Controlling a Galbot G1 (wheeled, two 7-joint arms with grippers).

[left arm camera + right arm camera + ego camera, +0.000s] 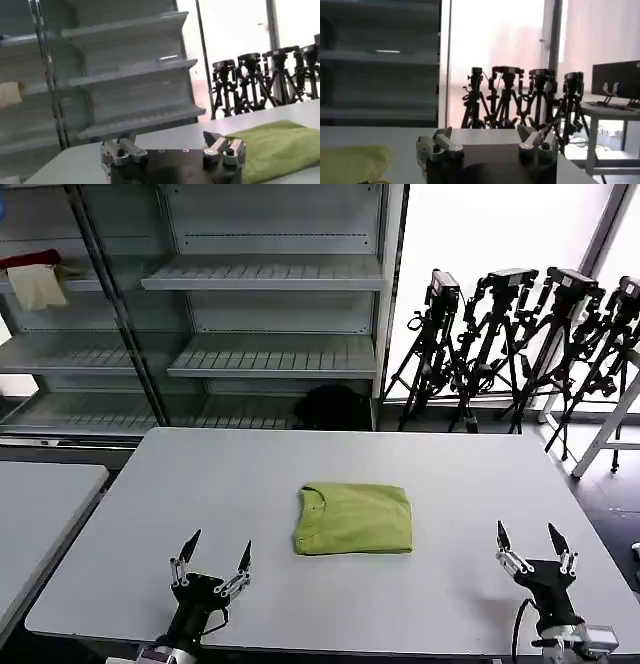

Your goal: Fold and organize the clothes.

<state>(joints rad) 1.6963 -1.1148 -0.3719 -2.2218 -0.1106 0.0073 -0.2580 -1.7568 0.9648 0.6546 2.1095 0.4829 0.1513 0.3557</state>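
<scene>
Lime yellow-green T-shirt (354,518) lies folded into a neat rectangle in the middle of the grey table (300,464). Left gripper (213,557) and right gripper (535,545) move near the front edge, fingers spread apart, touching nothing.

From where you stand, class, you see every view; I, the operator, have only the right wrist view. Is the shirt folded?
Observer: Yes, the shirt lies folded in a rectangle in the middle of the table.
Operator: Where is the left hand?
Observer: The left hand is open over the table's near edge, left of the shirt, not touching it.
Operator: Any other cloth?
Observer: A cream cloth sits on a shelf at far left.
</scene>
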